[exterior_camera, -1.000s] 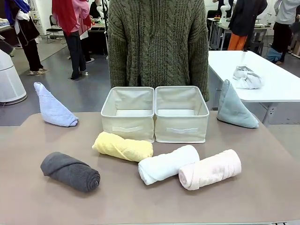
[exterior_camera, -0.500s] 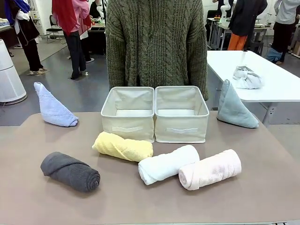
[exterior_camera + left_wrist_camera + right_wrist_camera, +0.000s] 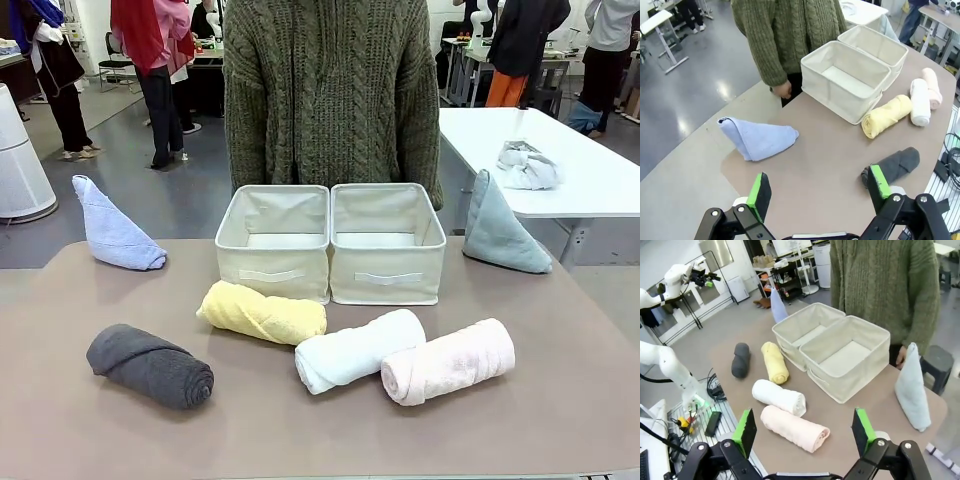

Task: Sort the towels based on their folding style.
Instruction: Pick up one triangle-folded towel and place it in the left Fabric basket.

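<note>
Six towels lie on the brown table (image 3: 330, 430). Rolled cylinders sit in a front row: dark grey (image 3: 150, 366), yellow (image 3: 263, 313), white (image 3: 358, 350) and pale pink (image 3: 447, 361). A light blue cone (image 3: 112, 231) stands at the far left and a pale grey-green cone (image 3: 497, 230) at the far right. My left gripper (image 3: 817, 192) hovers open, raised short of the blue cone (image 3: 757, 140) and the dark grey roll (image 3: 892, 166). My right gripper (image 3: 802, 429) hangs open, raised short of the pink roll (image 3: 795, 427), with the grey-green cone (image 3: 912, 389) to its right.
Two cream fabric bins (image 3: 273, 243) (image 3: 387, 243) stand side by side at the far middle. A person in a green knit sweater (image 3: 330, 90) stands right behind them. A white table (image 3: 590, 170) with a cloth bundle (image 3: 526, 165) lies at the back right.
The person behind the bins has shifted slightly to the left. Towels and bins have not moved.
</note>
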Robot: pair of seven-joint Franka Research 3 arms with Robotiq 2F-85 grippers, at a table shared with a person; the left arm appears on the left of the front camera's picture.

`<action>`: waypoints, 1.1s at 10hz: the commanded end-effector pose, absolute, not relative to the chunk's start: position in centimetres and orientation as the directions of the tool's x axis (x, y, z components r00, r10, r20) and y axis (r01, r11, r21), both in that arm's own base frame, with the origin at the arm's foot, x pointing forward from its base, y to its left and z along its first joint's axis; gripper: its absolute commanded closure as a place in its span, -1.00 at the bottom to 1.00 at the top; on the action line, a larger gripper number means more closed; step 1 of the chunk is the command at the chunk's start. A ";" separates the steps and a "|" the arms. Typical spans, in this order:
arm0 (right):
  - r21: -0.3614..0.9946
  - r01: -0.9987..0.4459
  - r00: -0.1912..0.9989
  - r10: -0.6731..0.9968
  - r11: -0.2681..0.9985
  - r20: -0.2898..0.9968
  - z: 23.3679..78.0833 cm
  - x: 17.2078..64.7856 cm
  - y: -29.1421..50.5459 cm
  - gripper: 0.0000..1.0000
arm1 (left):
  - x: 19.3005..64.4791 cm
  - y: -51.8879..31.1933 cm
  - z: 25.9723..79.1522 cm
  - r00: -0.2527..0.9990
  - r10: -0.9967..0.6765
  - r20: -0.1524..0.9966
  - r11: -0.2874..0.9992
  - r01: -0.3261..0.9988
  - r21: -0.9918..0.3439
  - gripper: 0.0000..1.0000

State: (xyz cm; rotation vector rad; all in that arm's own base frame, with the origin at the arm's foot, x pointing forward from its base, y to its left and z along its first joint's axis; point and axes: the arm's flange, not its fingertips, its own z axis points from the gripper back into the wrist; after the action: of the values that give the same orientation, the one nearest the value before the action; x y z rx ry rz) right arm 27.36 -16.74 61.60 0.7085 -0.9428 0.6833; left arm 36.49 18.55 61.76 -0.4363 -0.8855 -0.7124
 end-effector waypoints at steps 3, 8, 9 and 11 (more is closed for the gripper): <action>0.242 -0.785 0.423 0.207 0.571 0.882 61.4 28.3 -16.5 -1.00 | 37.1 18.6 61.7 0.426 -0.361 0.830 0.693 0.718 -0.067 -1.00; 0.242 -0.785 0.423 0.207 0.571 0.882 61.4 28.3 -16.5 -1.00 | 37.1 18.6 61.7 0.426 -0.361 0.830 0.693 0.718 -0.067 -1.00; 0.242 -0.785 0.423 0.207 0.571 0.882 61.4 28.3 -16.5 -1.00 | 37.1 18.6 61.7 0.426 -0.361 0.830 0.693 0.718 -0.067 -1.00; 0.242 -0.785 0.423 0.207 0.571 0.882 61.4 28.3 -16.5 -1.00 | 37.1 18.6 61.7 0.426 -0.361 0.830 0.693 0.718 -0.067 -1.00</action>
State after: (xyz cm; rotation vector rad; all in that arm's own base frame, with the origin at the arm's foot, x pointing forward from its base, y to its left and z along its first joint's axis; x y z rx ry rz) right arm 28.12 -16.47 61.24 0.7119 -0.9196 0.6836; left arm 36.74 18.62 61.55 -0.4471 -0.8867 -0.7113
